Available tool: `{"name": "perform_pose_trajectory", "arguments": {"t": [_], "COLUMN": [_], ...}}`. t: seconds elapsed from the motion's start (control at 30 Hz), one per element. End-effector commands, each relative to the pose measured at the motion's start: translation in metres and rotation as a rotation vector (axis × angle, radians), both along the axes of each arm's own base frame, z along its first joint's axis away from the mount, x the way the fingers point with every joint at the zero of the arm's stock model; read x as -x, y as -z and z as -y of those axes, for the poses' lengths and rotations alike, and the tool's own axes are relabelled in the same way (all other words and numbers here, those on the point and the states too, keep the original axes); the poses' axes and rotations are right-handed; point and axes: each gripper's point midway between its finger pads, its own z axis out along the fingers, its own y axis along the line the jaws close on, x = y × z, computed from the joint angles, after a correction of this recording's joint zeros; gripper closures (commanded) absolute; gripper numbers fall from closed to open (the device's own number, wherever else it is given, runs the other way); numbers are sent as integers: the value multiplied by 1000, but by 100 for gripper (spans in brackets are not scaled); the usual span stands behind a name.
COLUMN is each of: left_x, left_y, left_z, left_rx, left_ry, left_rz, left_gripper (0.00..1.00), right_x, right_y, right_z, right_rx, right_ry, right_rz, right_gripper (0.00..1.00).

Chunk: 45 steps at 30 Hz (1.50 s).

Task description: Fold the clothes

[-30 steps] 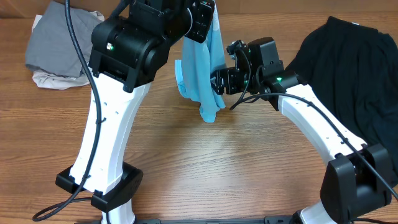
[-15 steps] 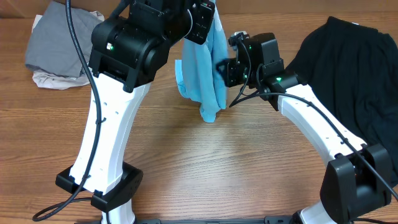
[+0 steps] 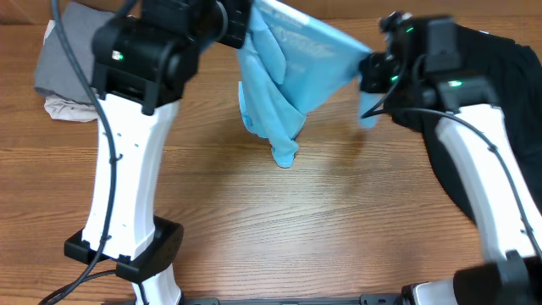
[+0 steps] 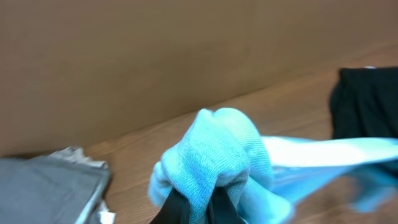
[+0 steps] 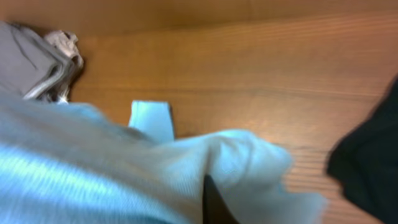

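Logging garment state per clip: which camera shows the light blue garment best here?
Overhead: it shows the light blue garment stretched between the left end effector and right end effector, its lower part hanging toward the table. Left wrist shows only a bunched clump; right wrist a blurred close-up.

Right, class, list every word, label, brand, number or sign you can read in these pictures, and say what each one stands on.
None: no readable text in any view.
The light blue garment, grey clothes, black garment and wooden table show no print or tag.
The left arm and right arm show only small green lights, no lettering.
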Motion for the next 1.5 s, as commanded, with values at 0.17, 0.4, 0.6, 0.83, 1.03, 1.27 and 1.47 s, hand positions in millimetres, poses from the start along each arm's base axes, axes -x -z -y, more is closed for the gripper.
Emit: {"name": "perform_pose_trajectory", "arguments": {"t": [0.17,0.4,0.6,0.83,1.03,1.27,1.47], "left_x": [10,24,56,118,169,161,109], "left_y": [-40,-51,-81,-126,-146,-126,-71], "left_z": [-53,-48,-43,-63,-79,-80,-70], "left_rx": [-19,-9,1,41,67,35,-45], "left_ry": [-130,-107,-23,-25,-30,-46,-69], "left_rz": [111,132,206,321,377,305,118], "left_gripper": [95,96,96,96,96,96,96], "right_x": [24,58,94,160,217,219,172], "right_y": [-86,-148,-193,-242,-259,-246,-196], "right_z": [30,39,51,66,80,82,76], "right_rx": [84,93,109,102,108,129,198], "right_ry": [73,100,142,187,230,229,189], "right_rz": [95,166,250,383,457,401,185], "right_gripper": [96,96,96,96,94,94,94]}}
